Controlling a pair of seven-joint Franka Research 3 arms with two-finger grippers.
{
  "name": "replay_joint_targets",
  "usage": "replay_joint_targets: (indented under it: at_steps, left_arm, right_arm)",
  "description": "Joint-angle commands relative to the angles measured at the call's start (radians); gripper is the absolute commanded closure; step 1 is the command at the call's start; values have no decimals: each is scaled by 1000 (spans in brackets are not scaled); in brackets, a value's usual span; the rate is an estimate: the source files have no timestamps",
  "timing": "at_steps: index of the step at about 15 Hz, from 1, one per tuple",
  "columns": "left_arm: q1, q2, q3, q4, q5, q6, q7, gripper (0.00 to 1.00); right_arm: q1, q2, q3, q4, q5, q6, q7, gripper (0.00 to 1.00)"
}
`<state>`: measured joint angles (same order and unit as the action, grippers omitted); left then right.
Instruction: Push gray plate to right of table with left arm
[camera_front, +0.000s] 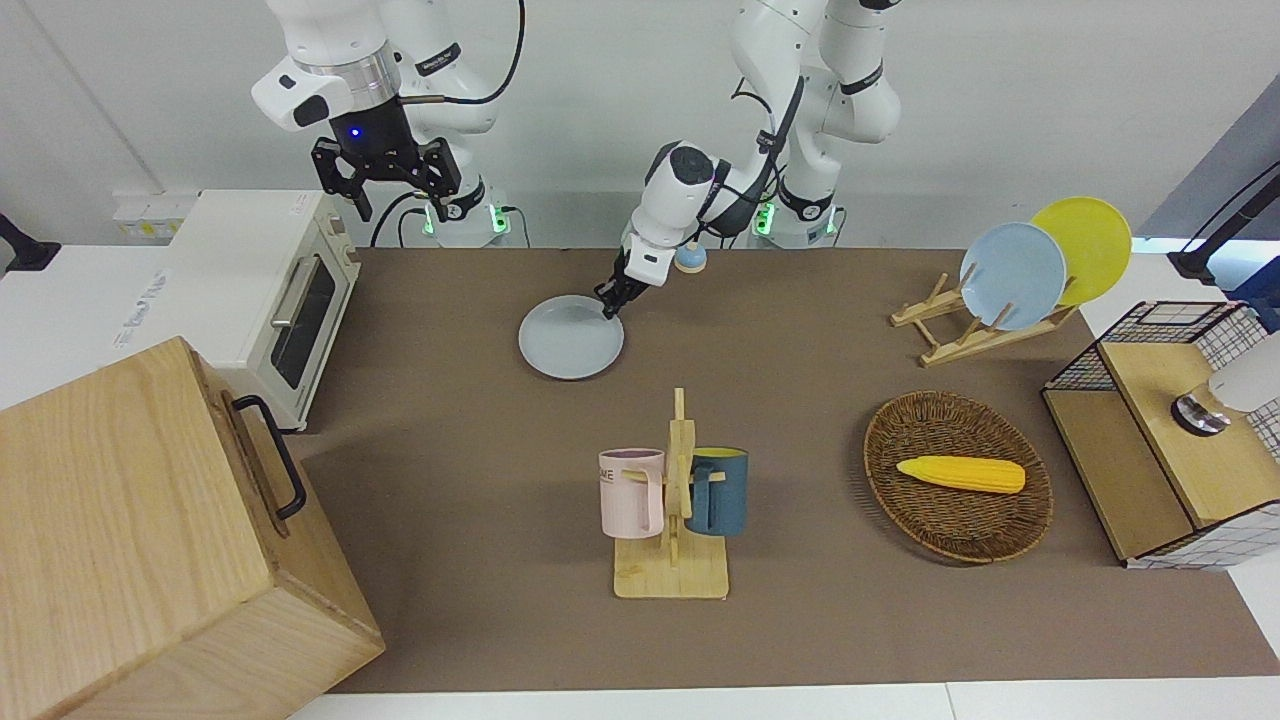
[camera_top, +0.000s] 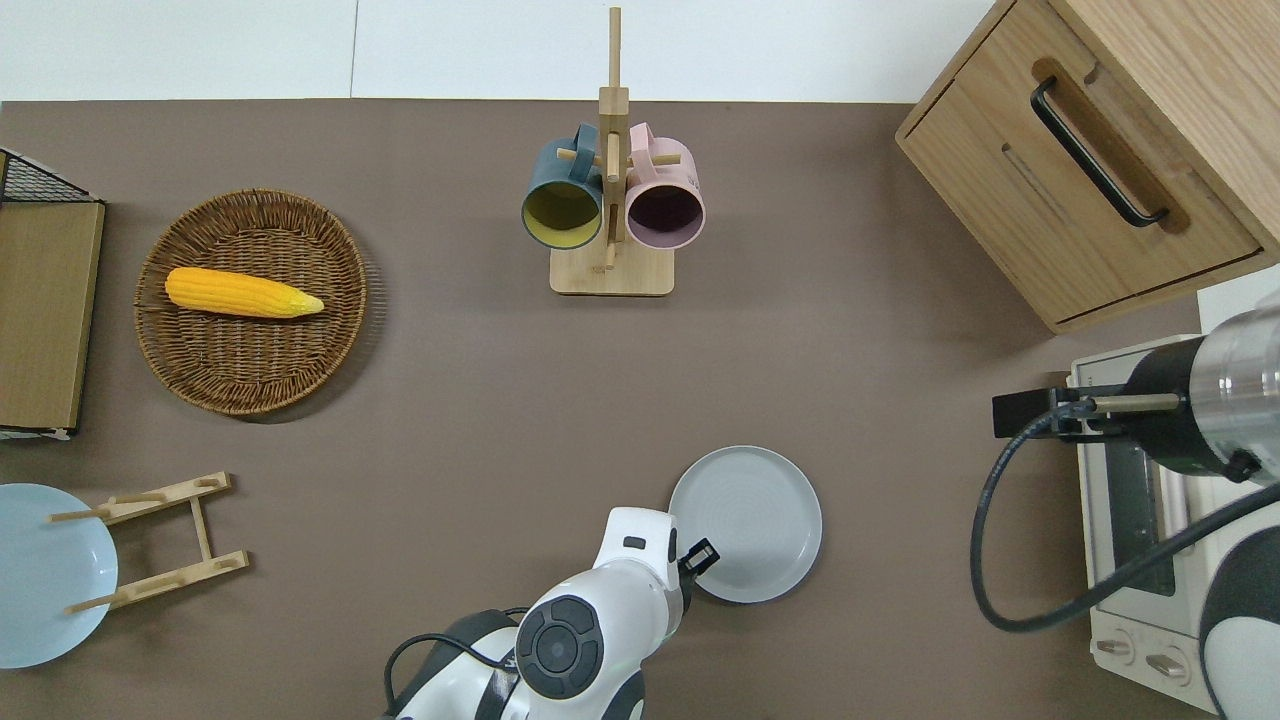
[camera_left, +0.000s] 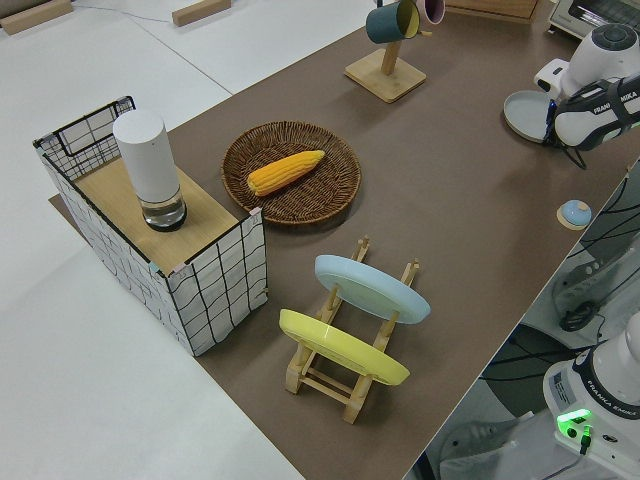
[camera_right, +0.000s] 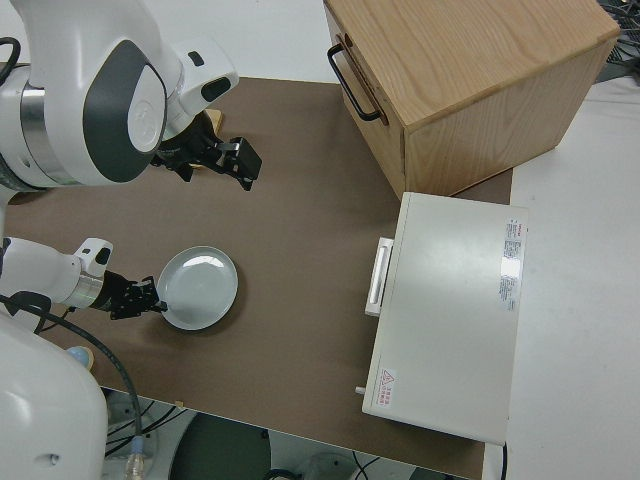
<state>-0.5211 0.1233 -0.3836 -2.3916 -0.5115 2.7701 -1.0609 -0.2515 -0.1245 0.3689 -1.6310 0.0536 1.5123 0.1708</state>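
The gray plate lies flat on the brown table, nearer to the robots than the mug rack. It also shows in the overhead view and the right side view. My left gripper is low, shut on the plate's rim. Its fingertips touch the plate's rim on the edge toward the left arm's end of the table. My right gripper is open, empty and parked.
The mug rack holds a pink and a blue mug. A toaster oven and a wooden cabinet stand at the right arm's end. A corn basket, a plate rack and a wire crate stand at the left arm's end.
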Motion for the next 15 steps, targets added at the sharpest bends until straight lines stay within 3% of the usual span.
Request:
replay_joint_targets:
  at_steps: [1,2,4,6,9,10,12,14,15]
  left_arm:
    - [-27,38,25,26,-21,19,-2,882]
    - [-23,36,25,25,-19,16,4,697]
    - [-2,19,26,19,-18,0,12,435]
    - [24,-8,25,20,-15,-30,4,69]
    - [99,-105,29,26,-2,-211,36,15]
    - [110,-116,69,32,5,-277,85,15]
    - [139,-123,191,107,28,-477,252,13]
    - [187,-125,317,205,114,-694,442,13]
    - [223,-131,356,235,161,-760,522,13]
  right_arm:
    - [-25,-27,15,-27,22,0,10,5]
    - [-25,-27,15,-27,22,0,10,5]
    - [-25,-27,15,-27,22,0,10,5]
    - [-25,-27,15,-27,22,0,10,5]
    - [-25,-27,15,-27,22,0,10,5]
    - [-25,-27,15,-27,22,0,10,5]
    - [-25,-27,15,-27,22,0,10,5]
    - [-25,-27,15,-27,22,0,10,5]
    - [-25,-27,15,-27,22,0,10,5]
